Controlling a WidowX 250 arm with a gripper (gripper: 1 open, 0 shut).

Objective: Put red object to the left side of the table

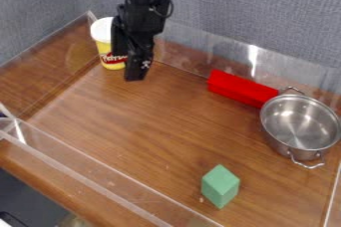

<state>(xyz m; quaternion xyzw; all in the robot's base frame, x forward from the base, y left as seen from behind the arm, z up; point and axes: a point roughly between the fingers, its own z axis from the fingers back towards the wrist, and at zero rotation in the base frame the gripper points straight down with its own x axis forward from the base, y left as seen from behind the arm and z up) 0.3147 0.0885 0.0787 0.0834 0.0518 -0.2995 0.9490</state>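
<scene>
Black robot hand [132, 70] pointing almost straight down near the far left of the surface, fingers spread wide with nothing between them, tips low over the wood. Directly behind and partly hidden by the hand, a yellow tub with a white lid and red markings [104, 42], standing upright close to the back wall; impossible to say whether hand and tub touch. Beneath everything, a brown wooden surface [134, 131] enclosed by low clear plastic walls, with a grey fabric backdrop [240, 7] rising behind. Well to the right of the hand, a flat red rectangular block [241, 88] lying along the far right side near the back wall, one end just beside a shiny round metal pot with small handles [298, 124]. Near the front right edge, well apart from the rest, a small green cube [220, 185]. Judged from this layout, task barely begun: red block resting on the right side, untouched and far from the empty hand. Left to do, as far as can be judged: travel across to the red block, grip it, carry it over to the left side and set it down there, clear of the tub.
</scene>
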